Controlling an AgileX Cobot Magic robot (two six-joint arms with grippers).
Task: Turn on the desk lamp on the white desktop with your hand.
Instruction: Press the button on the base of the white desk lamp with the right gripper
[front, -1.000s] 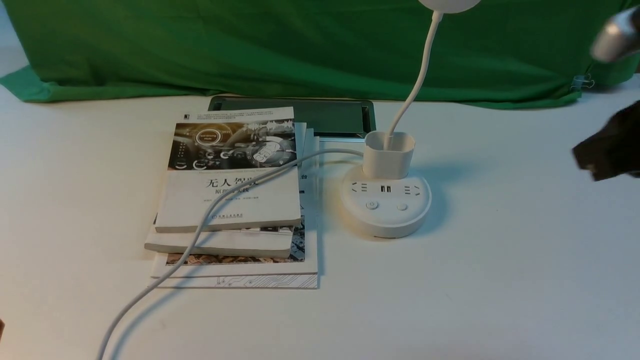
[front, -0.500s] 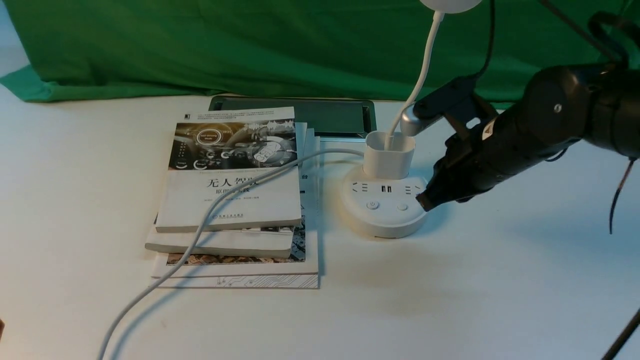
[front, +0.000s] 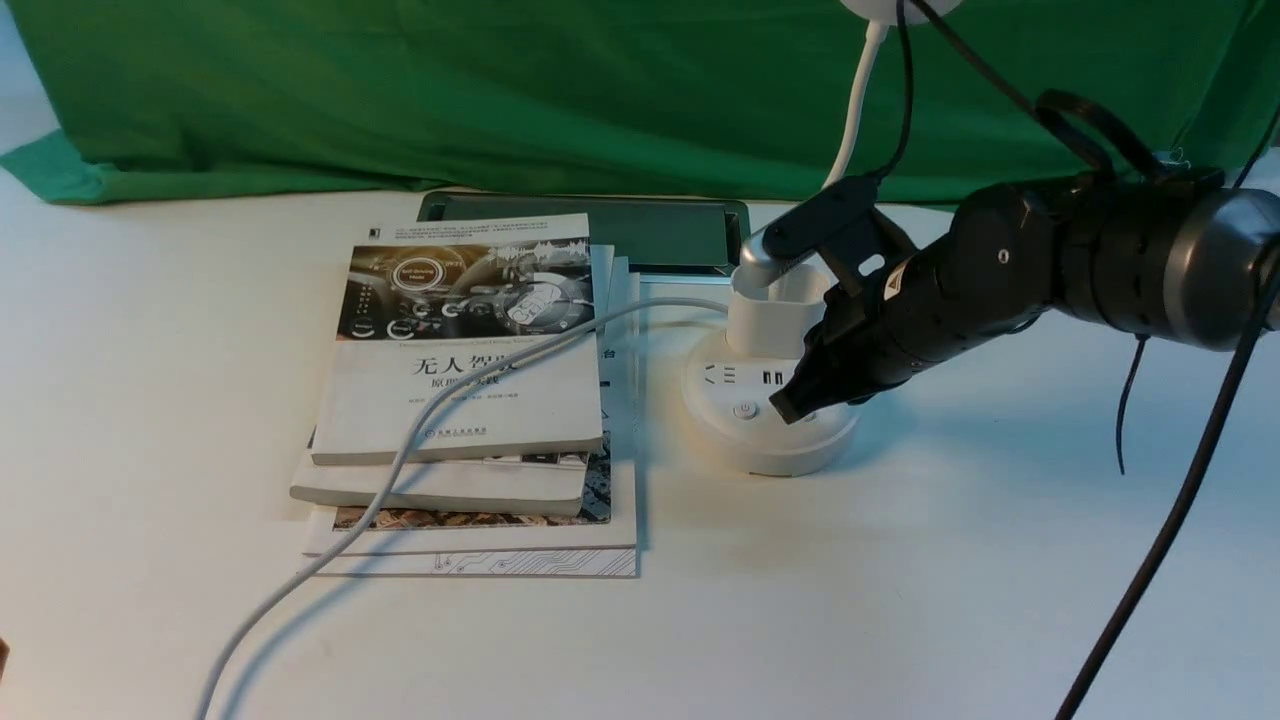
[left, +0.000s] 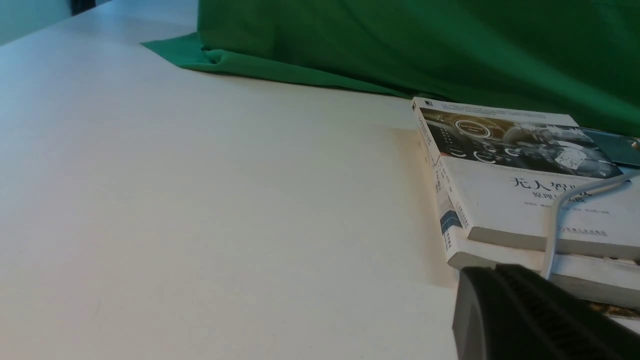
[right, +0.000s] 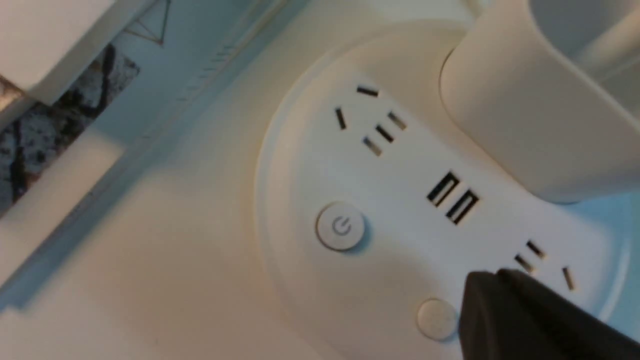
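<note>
The white desk lamp stands on the white desktop (front: 950, 560), with a round puck base (front: 745, 445), a cup holder (front: 762, 320), a thin gooseneck (front: 858, 90) and its head cut off at the top edge. My right gripper (front: 785, 408) is shut, its pointed tip just above the base between the two buttons. In the right wrist view the tip (right: 487, 285) is beside the plain round button (right: 436, 318), and the power button (right: 341, 226) sits apart from it. My left gripper (left: 487, 272) is shut and empty, held well above the desktop, away from the books.
A stack of books (front: 465, 390) lies left of the lamp, with the white cable (front: 400, 470) running across it toward the front edge. A dark tablet (front: 640, 230) lies behind. Green cloth (front: 500, 90) backs the desk. Black cables (front: 1170, 520) hang from my right arm.
My right arm has swept in from the right edge toward the left and down; its shut tip went from off the base to over the base's top near the buttons.
</note>
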